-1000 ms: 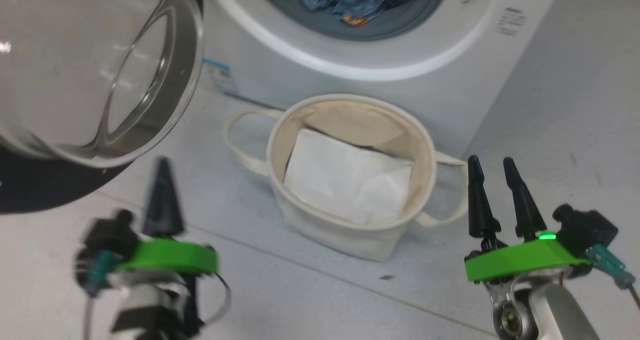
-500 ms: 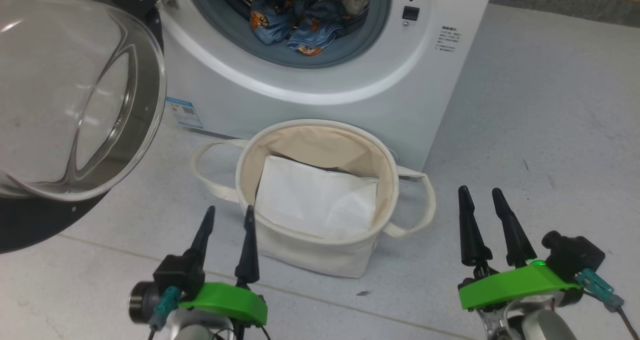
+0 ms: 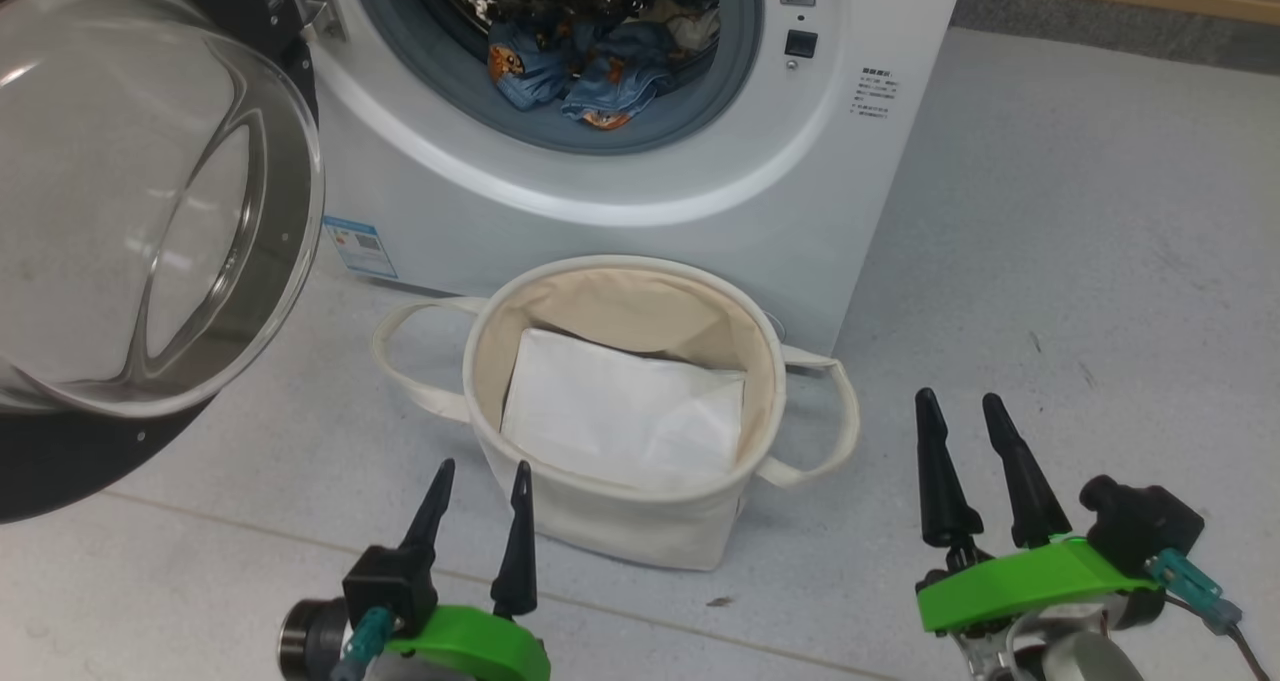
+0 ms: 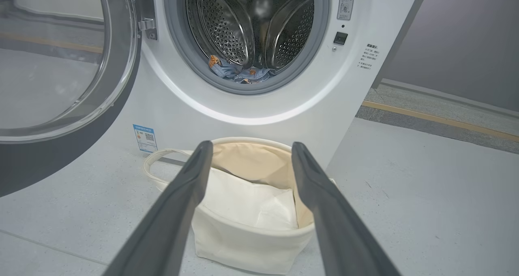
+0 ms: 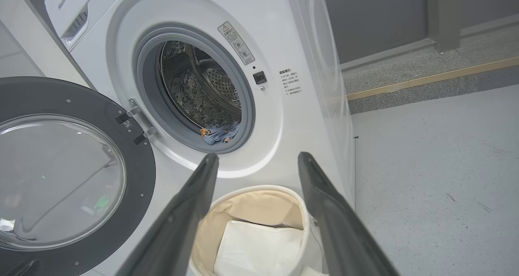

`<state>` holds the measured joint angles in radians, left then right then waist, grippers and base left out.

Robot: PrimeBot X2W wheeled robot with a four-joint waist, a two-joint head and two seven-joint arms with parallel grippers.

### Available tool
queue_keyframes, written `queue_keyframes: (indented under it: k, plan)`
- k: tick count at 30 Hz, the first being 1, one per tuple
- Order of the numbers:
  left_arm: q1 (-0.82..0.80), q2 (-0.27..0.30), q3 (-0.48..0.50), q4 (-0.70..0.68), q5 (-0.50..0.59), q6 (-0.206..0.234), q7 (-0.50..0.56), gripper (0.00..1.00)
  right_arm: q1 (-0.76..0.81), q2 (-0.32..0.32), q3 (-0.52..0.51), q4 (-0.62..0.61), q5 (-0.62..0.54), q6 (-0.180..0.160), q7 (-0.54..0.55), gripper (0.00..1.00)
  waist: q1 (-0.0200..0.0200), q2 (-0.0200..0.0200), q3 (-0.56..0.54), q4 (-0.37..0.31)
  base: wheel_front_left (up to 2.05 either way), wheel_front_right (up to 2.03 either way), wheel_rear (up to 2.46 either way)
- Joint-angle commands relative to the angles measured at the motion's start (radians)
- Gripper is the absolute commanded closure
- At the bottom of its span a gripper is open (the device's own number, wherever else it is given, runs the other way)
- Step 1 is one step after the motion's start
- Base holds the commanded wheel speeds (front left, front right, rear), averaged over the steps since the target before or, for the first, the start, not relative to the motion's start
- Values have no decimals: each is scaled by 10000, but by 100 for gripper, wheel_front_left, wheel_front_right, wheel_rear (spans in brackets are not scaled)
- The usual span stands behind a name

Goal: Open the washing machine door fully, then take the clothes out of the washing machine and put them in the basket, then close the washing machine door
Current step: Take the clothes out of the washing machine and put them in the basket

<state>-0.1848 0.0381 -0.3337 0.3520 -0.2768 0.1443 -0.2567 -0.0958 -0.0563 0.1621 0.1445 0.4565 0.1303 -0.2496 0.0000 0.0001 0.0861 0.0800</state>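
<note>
1. Head view. Clothes [image 3: 580, 66], a blue and cream heap, lay at the lower lip of the drum mouth of the washing machine [image 3: 640, 191]. The washing machine door [image 3: 150, 211] stood open to the robot's left. The basket [image 3: 600, 526] sat on the floor just in front of the machine, below the mouth, with a white folded sheet [image 3: 620, 421] inside. The left gripper [image 3: 483, 466] hung near the basket's near wall and the right gripper [image 3: 958, 397] was well off to its right. Both had their jaws parted and held nothing.
2. Left wrist view. The left fingers stood wide apart and empty, framing the basket. The clothes lay beyond them, against the grey gasket [image 4: 251, 88] at the front of the perforated drum [image 4: 227, 28]. The garment would probably handle as light, limp and not fragile. It should drape and trail when lifted, and might drag on the gasket. A raised fold at the top of the heap looked the best place to pinch.
3. Right wrist view. The right jaws were likewise fully spread and touched nothing. The clothes showed as a small bundle at the bottom of the mouth, above and behind the basket. The door hung on its hinges [image 5: 130, 113], apparently fully open.
</note>
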Motion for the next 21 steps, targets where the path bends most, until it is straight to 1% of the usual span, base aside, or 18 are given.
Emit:
queue_keyframes:
  k: [1,7,14,21]
  plan:
    - [-154,122,265,-247,134,-14,-51,0,-119,60,258,-273,-80,4,-122,0,0,-1,-36,0,0,0,0]
    - [-109,122,264,-267,236,-36,-51,0,-50,60,244,-194,-64,4,-122,0,0,-1,-150,12,0,0,0]
    - [-16,122,248,-338,444,2,-51,0,-23,60,-51,267,-260,4,-122,0,0,-1,-174,-9,0,0,0]
    - [-22,122,89,5,278,-165,-51,0,-177,60,-84,494,-273,4,-122,0,0,-1,-51,-53,0,0,0]
